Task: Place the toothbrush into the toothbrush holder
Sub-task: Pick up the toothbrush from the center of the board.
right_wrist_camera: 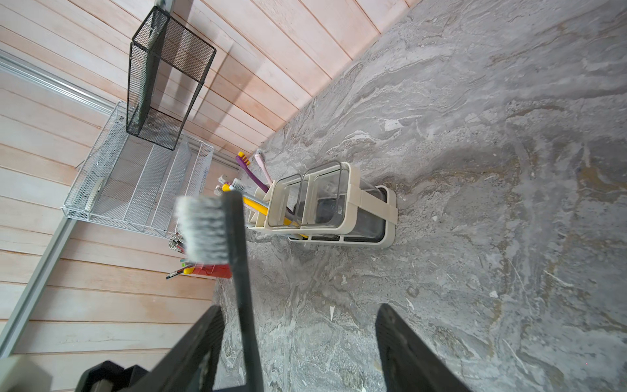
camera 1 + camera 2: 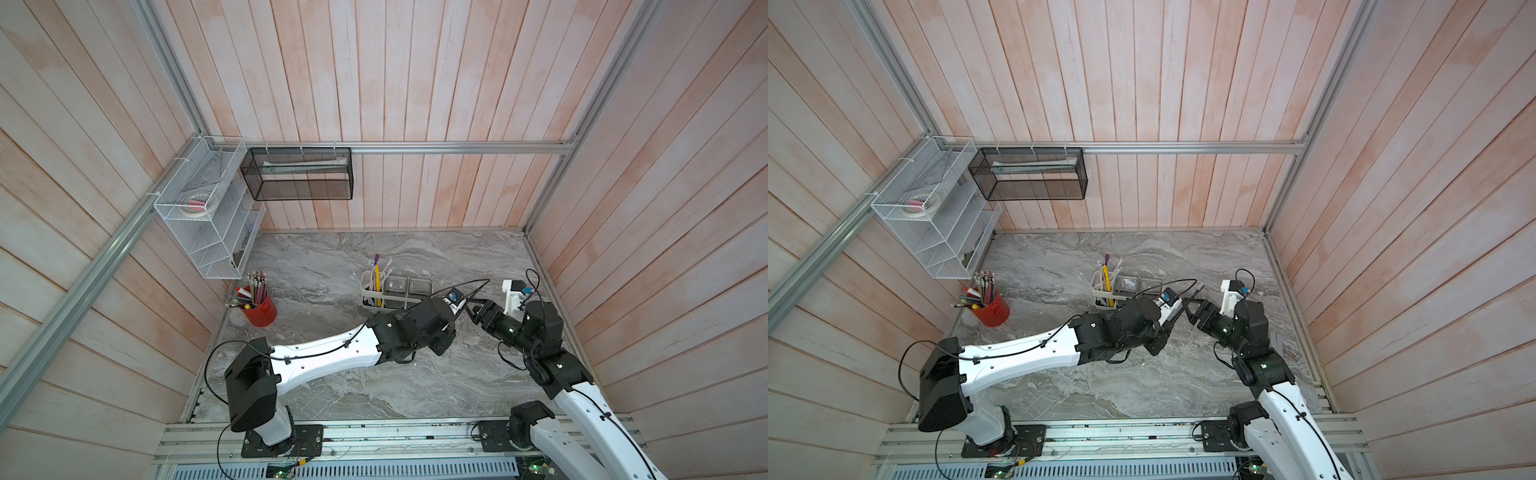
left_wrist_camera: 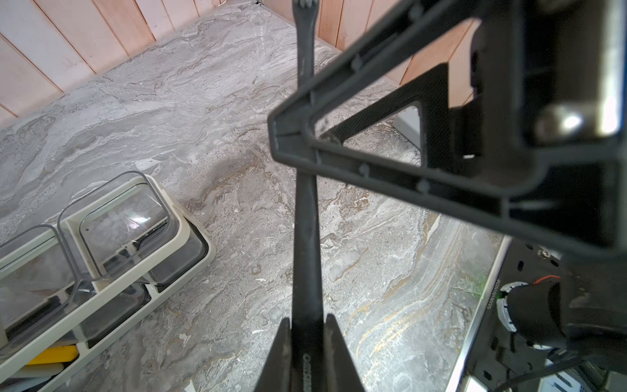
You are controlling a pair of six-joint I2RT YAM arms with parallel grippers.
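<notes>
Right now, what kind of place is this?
Probably a robot test booth made like a bathroom counter: plank walls on a metal frame, a marble-look tabletop, and a toothbrush holder.

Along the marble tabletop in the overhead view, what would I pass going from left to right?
red cup of pencils → toothbrush holder → right gripper. The other gripper overlaps this last stretch, so I leave it out.
</notes>
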